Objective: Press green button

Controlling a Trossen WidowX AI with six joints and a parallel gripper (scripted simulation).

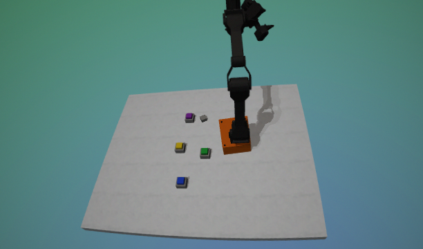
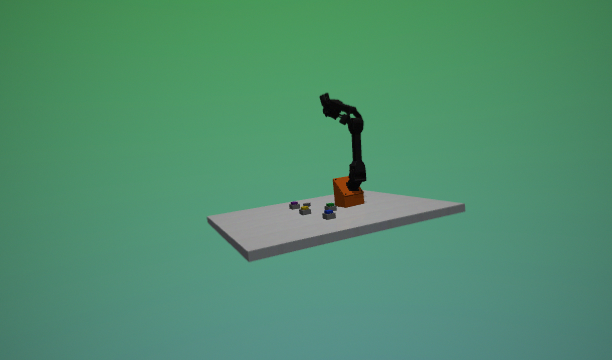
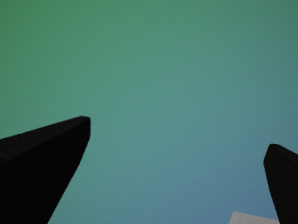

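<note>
The green button [image 1: 204, 151] [image 2: 330, 205] sits in a grey housing on the table, just left of the arm's orange base in the top view. Its cap stands up from the housing. My gripper [image 3: 180, 140] is open, with its two black fingers wide apart and nothing between them. It is high above the table, far from the green button. The wrist view shows no button, only background and a corner of the table at the bottom.
The yellow button [image 1: 179, 146] [image 2: 305, 208], blue button [image 1: 180, 180] [image 2: 328, 212] and purple button [image 1: 189, 116] [image 2: 294, 203] are on the table [image 1: 267, 200] [image 2: 266, 235] [image 3: 250, 219]. A small grey block [image 1: 203, 118] [image 2: 307, 204] lies beside the purple one. The orange base [image 1: 237, 149] [image 2: 351, 201] stands near green.
</note>
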